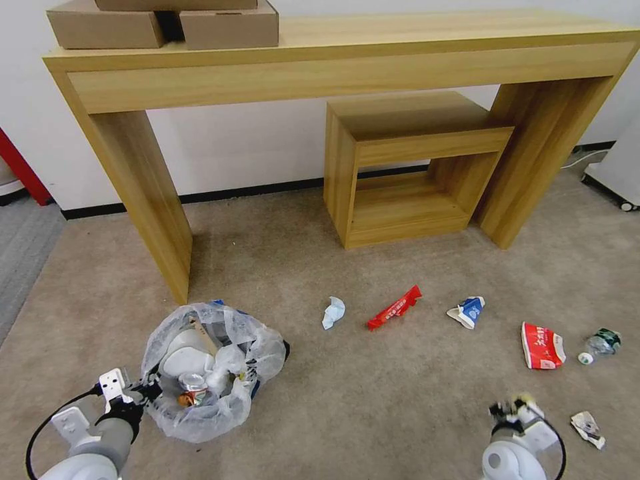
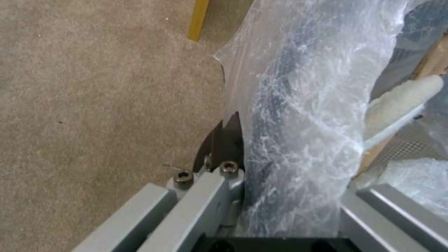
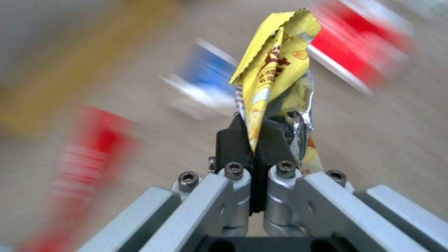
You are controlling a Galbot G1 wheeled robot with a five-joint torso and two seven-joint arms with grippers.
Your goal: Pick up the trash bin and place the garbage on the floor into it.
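Bin (image 1: 207,373): rim clamped in left pincer (image 2: 280,168). Yellow wrapper (image 3: 275,70): pinched in right pincer (image 3: 254,140), above floor (image 1: 373,400).

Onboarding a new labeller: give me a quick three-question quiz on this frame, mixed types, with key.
1. True or false: the right gripper is shut on a yellow wrapper.
2. What is the left gripper holding? A) a bottle B) the bin's bagged rim C) nothing
3. Fill in: between the tissue and the blue-white carton on the carpet lies a ____ wrapper.

Key: 1 true; 2 B; 3 red.
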